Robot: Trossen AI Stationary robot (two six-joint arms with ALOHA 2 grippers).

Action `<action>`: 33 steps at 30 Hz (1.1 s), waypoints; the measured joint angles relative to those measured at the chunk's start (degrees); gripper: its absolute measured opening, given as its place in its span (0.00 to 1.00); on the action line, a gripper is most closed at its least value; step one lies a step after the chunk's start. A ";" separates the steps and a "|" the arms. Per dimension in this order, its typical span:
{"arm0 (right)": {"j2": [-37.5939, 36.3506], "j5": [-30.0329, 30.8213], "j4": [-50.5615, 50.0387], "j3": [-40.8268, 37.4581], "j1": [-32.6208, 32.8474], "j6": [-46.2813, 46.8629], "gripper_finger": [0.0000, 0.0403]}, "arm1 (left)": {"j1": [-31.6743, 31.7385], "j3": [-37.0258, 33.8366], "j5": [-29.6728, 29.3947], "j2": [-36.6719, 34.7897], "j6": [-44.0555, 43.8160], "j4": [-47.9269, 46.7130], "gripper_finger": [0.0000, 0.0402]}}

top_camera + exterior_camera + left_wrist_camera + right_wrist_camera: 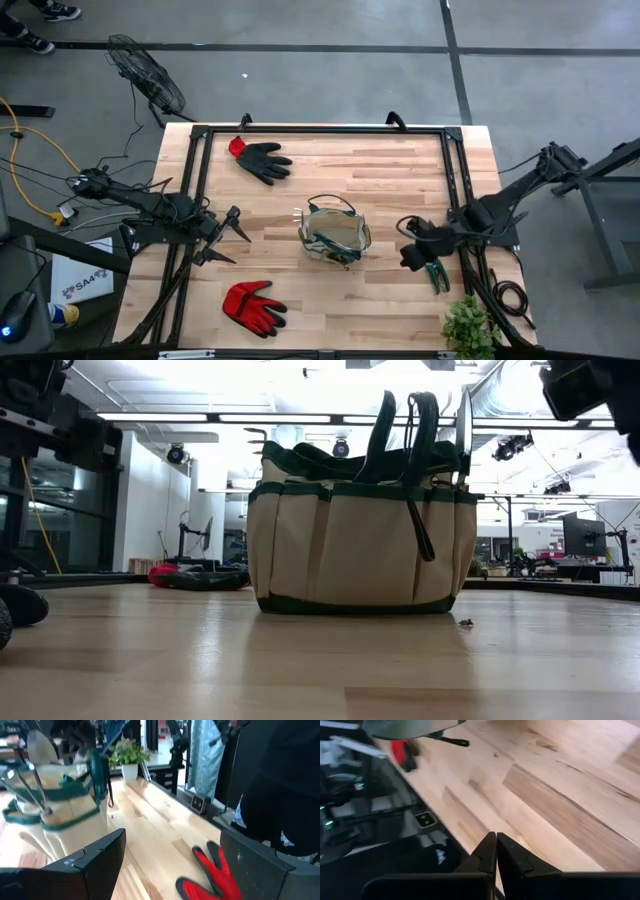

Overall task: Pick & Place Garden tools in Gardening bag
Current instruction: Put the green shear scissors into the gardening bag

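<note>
The right pincer (496, 851) is seen closed on nothing above bare table (560, 795); the left pincer (226, 237) is spread empty. The gardening bag (335, 238) stands mid-table between them.

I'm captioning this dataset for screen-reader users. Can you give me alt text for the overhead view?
A gardening bag stands mid-table between two robot arms, the left gripper open beside it and the right gripper on its other side, next to green pruners. A black-and-red glove lies at the far edge, a red glove at the near edge, a plant at the near right corner.
</note>
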 joint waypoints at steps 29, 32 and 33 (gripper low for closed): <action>13.69 -4.43 -24.50 11.30 8.96 30.53 0.01 | 23.45 0.00 -0.17 0.09 -0.01 -1.92 0.80; 13.69 -4.48 -25.98 11.30 9.05 31.25 0.01 | 24.93 0.00 -0.17 0.09 -0.01 -1.91 0.80; 13.67 -4.45 -27.01 11.30 9.07 31.30 0.01 | 25.33 0.00 -0.17 0.09 -0.01 -1.91 0.80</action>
